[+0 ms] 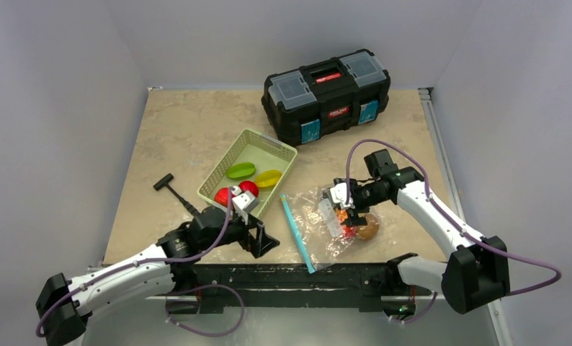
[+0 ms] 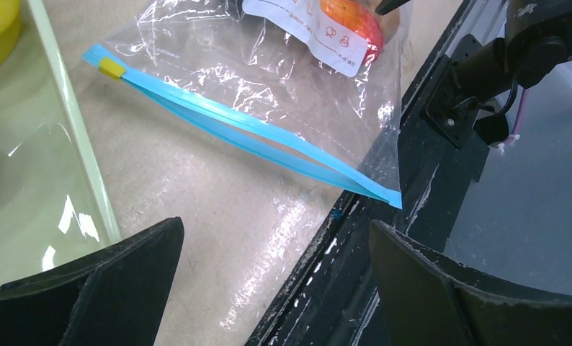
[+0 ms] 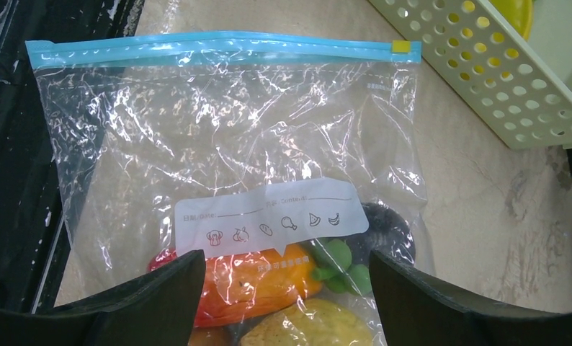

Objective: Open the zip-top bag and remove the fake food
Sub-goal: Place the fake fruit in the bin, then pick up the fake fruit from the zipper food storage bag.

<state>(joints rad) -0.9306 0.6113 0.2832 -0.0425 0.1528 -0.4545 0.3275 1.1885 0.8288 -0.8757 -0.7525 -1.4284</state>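
Observation:
The zip-top bag (image 1: 319,225) lies flat near the table's front edge. Its teal zip strip (image 2: 247,130) faces my left arm, with the yellow slider (image 3: 400,46) at the far end. The zip is not sealed. Fake food fills the bag's bottom: an orange piece (image 3: 261,285), a green one (image 3: 337,263), a yellow-brown one (image 3: 319,324). My right gripper (image 3: 287,277) hangs open over that end, its fingers either side of the food. My left gripper (image 2: 276,245) is open and empty, low over the table just short of the zip strip.
A pale green basket (image 1: 283,153) left of the bag holds green (image 1: 240,171), yellow (image 1: 268,178) and red (image 1: 248,189) food pieces. A black toolbox (image 1: 328,94) stands at the back. A black T-handled tool (image 1: 169,189) lies at the left. The black front rail (image 1: 305,277) runs beneath the bag's corner.

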